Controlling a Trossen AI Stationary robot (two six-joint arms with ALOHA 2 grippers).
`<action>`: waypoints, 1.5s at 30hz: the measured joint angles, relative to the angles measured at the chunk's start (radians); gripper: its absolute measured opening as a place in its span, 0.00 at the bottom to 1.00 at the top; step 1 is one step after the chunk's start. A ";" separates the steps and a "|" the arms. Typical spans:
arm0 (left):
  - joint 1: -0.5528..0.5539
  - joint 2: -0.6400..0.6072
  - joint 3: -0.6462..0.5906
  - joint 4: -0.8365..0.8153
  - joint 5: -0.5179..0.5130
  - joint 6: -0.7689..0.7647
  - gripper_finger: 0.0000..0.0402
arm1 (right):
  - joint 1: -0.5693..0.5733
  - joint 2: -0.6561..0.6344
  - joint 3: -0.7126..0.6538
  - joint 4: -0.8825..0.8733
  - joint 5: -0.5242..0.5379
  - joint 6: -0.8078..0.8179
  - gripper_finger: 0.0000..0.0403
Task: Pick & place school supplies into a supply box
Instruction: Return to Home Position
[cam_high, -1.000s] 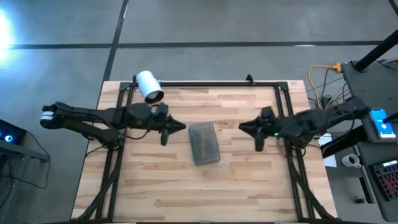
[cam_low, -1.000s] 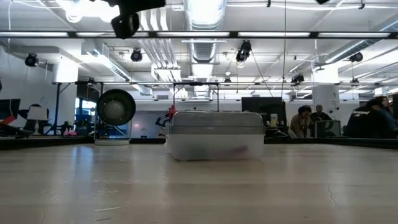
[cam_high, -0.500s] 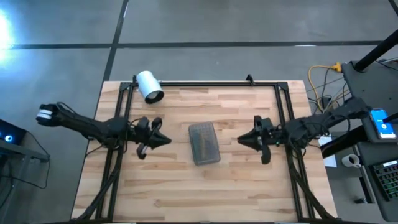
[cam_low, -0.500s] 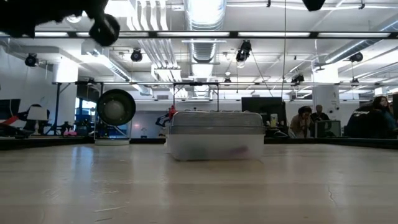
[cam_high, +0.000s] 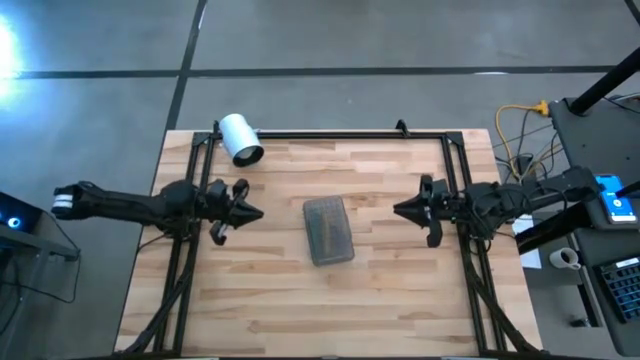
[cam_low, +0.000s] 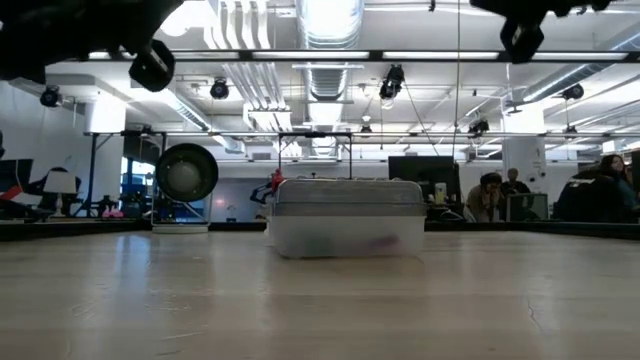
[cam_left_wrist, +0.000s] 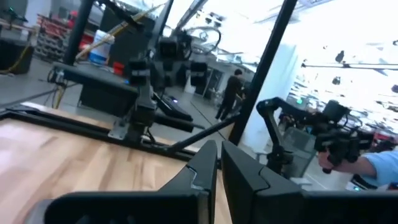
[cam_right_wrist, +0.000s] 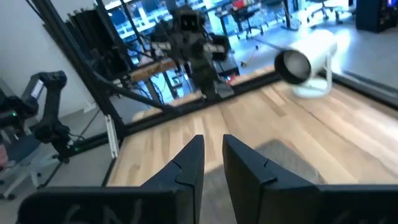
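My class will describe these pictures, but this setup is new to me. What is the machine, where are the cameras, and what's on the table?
It is a robot with two arms at a wooden table. One camera looks straight down, one looks level across the tabletop, two sit on the wrists. Each arm ends in a two-finger tool: the left tool and right tool hover either side of the closed supply box, the left shut, the right slightly open, both empty. A white cylinder sits near a table corner.

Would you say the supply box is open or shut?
Shut: the grey lid sits flat on the supply box, seated along its rim.
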 joint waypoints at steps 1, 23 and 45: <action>0.000 -0.026 -0.012 -0.010 -0.003 0.000 0.02 | 0.000 -0.010 -0.017 -0.001 0.000 0.008 0.13; 0.001 -0.357 -0.136 -0.259 -0.060 0.034 0.02 | -0.005 -0.283 -0.239 0.073 0.128 -0.058 0.13; 0.001 -0.398 -0.158 -0.259 -0.084 0.033 0.02 | -0.316 -0.241 -0.200 -0.020 -0.147 -0.019 0.13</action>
